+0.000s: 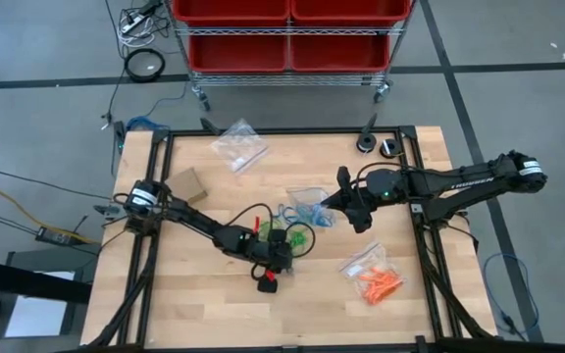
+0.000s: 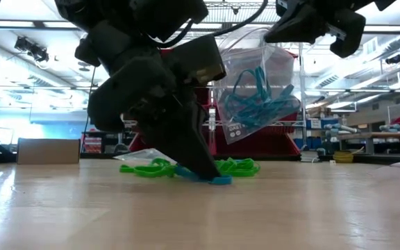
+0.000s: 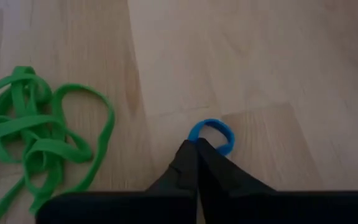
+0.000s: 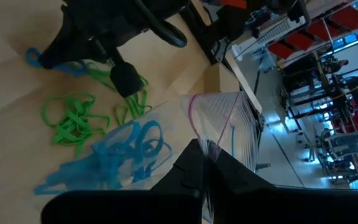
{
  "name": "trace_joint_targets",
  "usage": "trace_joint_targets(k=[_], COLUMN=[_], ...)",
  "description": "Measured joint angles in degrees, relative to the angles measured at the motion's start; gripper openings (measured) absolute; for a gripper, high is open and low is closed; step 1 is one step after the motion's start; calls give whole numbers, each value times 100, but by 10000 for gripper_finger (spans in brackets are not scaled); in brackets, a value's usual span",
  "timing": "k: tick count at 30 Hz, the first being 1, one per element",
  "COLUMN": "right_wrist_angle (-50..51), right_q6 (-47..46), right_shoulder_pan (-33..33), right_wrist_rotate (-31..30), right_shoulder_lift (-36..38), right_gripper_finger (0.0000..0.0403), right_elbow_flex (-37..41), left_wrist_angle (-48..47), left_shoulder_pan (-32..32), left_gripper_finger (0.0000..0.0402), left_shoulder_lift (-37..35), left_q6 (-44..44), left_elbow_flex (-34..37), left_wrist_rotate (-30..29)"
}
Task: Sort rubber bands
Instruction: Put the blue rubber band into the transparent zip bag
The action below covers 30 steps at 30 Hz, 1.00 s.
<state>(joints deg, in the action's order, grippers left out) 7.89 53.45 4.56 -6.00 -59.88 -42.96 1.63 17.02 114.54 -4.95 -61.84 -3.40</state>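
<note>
My left gripper (image 3: 196, 148) is down at the tabletop in the middle of the table (image 1: 281, 257), shut on a small blue rubber band (image 3: 213, 132). A tangle of green rubber bands (image 3: 36, 140) lies on the wood right beside it (image 2: 238, 167). Farther toward the table's far side, my right gripper (image 4: 204, 163) is raised (image 1: 330, 203) and shut on a clear plastic bag (image 2: 255, 83) with several blue rubber bands inside. My left gripper pinches the blue band's near side (image 3: 197, 138) between its two fingertips. The fingers slant down from above and from the table's left. The rest of the loop lies flat on the table (image 2: 219, 180). My right gripper pinches the clear bag at its top edge by the pink zip line (image 4: 219, 144). The bag hangs below the fingers, clear of the table, with the blue bands gathered in its lower part (image 4: 120, 155).
A clear bag with orange rubber bands (image 1: 376, 279) lies at the near right. Another clear bag (image 1: 238, 145) lies at the far edge, and a small cardboard box (image 1: 186, 184) stands at the left.
</note>
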Motion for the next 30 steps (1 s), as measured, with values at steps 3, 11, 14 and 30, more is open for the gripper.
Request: trace_joint_targets(k=[3, 11, 14, 30], right_wrist_angle=[-33, -46, -46, -52], right_q6=[0, -8, -111, -238], right_shoulder_pan=[0, 0, 0, 0], right_wrist_rotate=[0, -2, 8, 27], right_shoulder_lift=[0, 0, 0, 0], right_gripper_finger=[0, 0, 0, 0], right_elbow_flex=[0, 0, 0, 0], left_wrist_angle=[-160, -1224, -1845, -2511], left_shoulder_pan=[43, 236, 271, 271], left_gripper_finger=[4, 2, 1, 142], left_shoulder_lift=[-60, -549, -617, -617], left_q6=[28, 594, 854, 445], left_elbow_flex=[-154, -1070, -1554, -1422], left_wrist_rotate=[-72, -566, -903, -744])
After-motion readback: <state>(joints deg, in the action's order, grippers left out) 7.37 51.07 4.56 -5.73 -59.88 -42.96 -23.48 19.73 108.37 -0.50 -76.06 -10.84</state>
